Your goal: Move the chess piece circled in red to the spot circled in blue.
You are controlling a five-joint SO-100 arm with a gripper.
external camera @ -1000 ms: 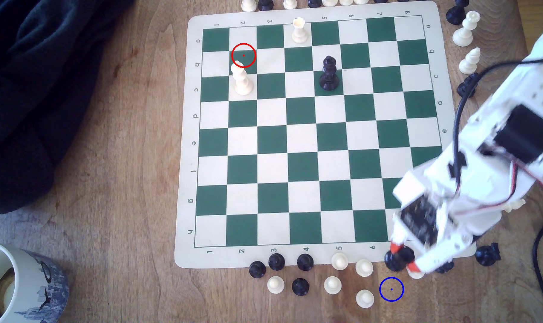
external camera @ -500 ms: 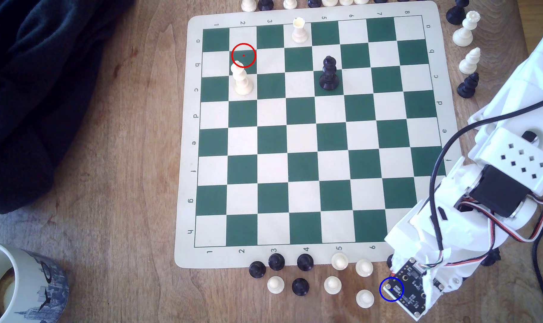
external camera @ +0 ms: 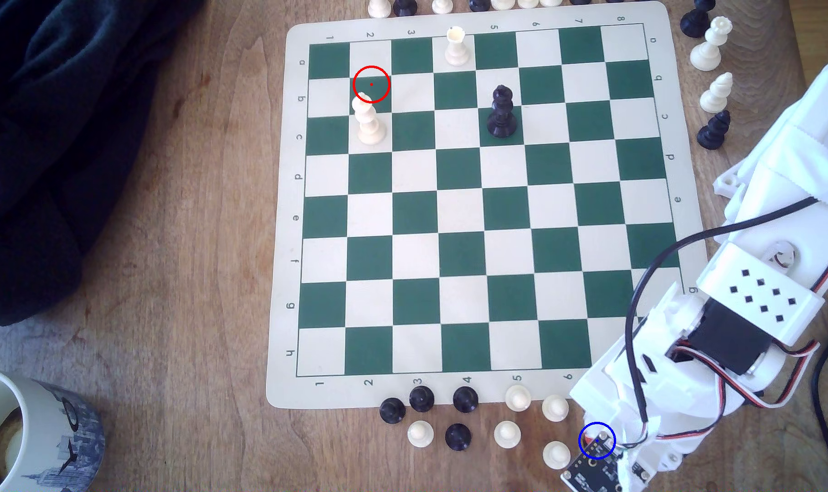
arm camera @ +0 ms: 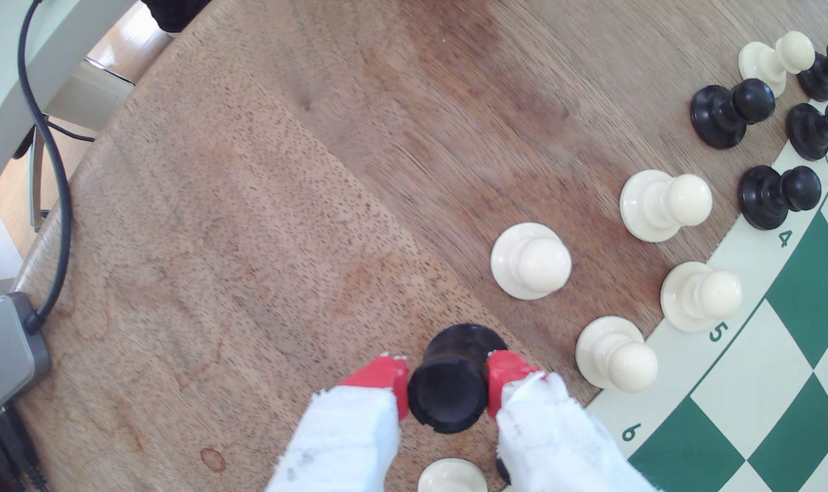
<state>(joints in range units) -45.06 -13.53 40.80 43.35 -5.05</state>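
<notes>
In the exterior view, the arm covers the spot (external camera: 597, 440) on the wooden table (external camera: 189, 236), so the piece is probably beneath it. In the wrist view, the gripper (arm camera: 447, 381) clamps the chess piece (arm camera: 447, 395), upright, directly between red fingertips (arm camera: 383, 378); a cream pawn (arm camera: 615, 352) crowds one side.

Brown wood-grain table (arm camera: 241, 227): matt, pitted pores, faint stains. Small black plastic pawn (arm camera: 449, 388): dull sheen. Cream-white plastic pawns (arm camera: 530, 260): smooth, glossy. Red-tipped white gripper (arm camera: 447, 385): fingers wrapped in frayed white cloth-like tape. Green-and-cream chess mat (external camera: 464, 213): flat, matt. Dark fleece-like cloth (external camera: 47, 142), upper left of the exterior view: soft. Printed ceramic mug (external camera: 33, 426): glossy.
</notes>
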